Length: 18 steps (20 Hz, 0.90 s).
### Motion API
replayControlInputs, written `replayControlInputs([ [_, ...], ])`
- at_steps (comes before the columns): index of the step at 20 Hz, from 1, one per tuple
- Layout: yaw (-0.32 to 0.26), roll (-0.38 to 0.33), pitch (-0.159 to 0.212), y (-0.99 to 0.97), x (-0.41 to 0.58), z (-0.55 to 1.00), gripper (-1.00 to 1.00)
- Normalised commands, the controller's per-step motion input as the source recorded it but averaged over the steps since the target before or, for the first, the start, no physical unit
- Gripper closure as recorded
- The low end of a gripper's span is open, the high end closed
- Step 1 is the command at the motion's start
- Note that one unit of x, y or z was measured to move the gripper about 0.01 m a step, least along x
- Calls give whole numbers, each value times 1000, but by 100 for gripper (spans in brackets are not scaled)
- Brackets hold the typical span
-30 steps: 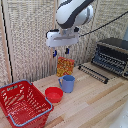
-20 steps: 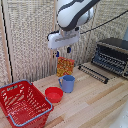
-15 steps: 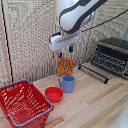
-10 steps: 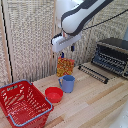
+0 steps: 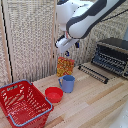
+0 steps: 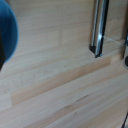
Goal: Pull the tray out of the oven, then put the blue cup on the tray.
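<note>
up above the tabletop (image 5: 100, 100) hangs my gripper (image 5: 66, 48), and its jaws are parted. below it and a touch nearer me sits the blue cup (image 5: 67, 83), red bowl (image 5: 53, 94) just beside that, red basket (image 5: 22, 104) further off. away to the exterior view's right stands the oven (image 5: 112, 56), door (image 5: 93, 72) dropped, tray not clearly made out. my worry: swinging across low, i could clip the cup's rim and tip it, or snag that open door edge (image 6: 99, 27) instead of the rack.
</note>
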Motion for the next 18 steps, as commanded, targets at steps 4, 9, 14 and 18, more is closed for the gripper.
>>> replayControlInputs([
  [4,86,-293,-126,-526,-26,0,-100],
  [9,94,-263,-109,-566,-18,-25,-100],
  [14,87,-241,-41,-646,-21,-147,-100],
  [18,77,-291,0,-544,-39,-171,-100],
])
